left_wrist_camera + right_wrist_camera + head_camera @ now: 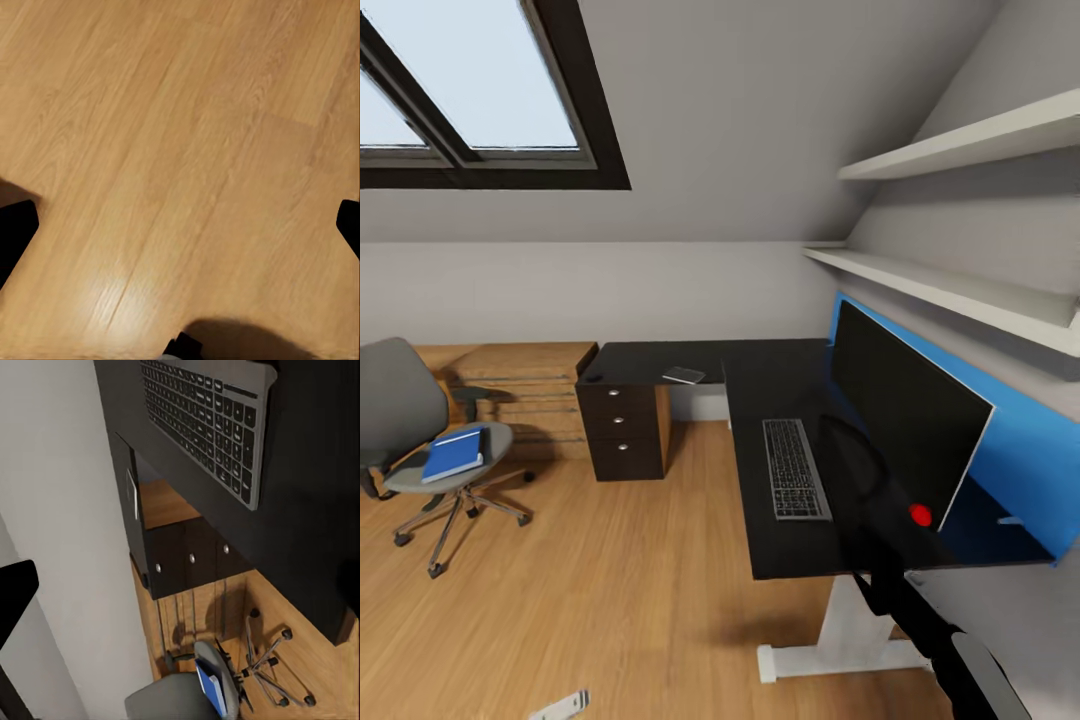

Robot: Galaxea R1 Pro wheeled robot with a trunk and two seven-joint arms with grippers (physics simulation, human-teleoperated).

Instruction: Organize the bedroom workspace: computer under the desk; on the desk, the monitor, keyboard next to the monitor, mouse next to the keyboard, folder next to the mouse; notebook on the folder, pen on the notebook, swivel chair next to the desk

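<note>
One counter (660, 358): black, L-shaped, set in the corner under a sloped ceiling, with a white foot at the near end.
One monitor (905, 405): large, dark screen, upright on the counter against a blue wall panel (1030, 450).
One keyboard (794, 468): slim, grey frame with dark keys, flat on the counter just in front of the monitor; the right wrist view looks along its key rows (202, 420).
One notebook (683, 375): small, grey, flat on the far wing of the counter, well apart from the keyboard.
One drawer unit (622, 430): dark, three drawers with round knobs, under the far wing.
One swivel chair (420, 440): grey, five castors, on the wooden floor (610, 590) well apart from the counter's near end.
One folder (454, 453): blue, lying on the chair seat — a pale edge shows along one side.
Two shelves (960, 290): white, on the wall above the monitor.
One red object (921, 515): small, round, at the monitor's base — too small to identify.
Right arm (920, 610): black, reaching up over the counter's near edge.
Right jaws: cannot tell whether apart or together.
Left jaws: dark tips (15, 232) at opposite edges of the left wrist view, set wide apart above bare floor.
</note>
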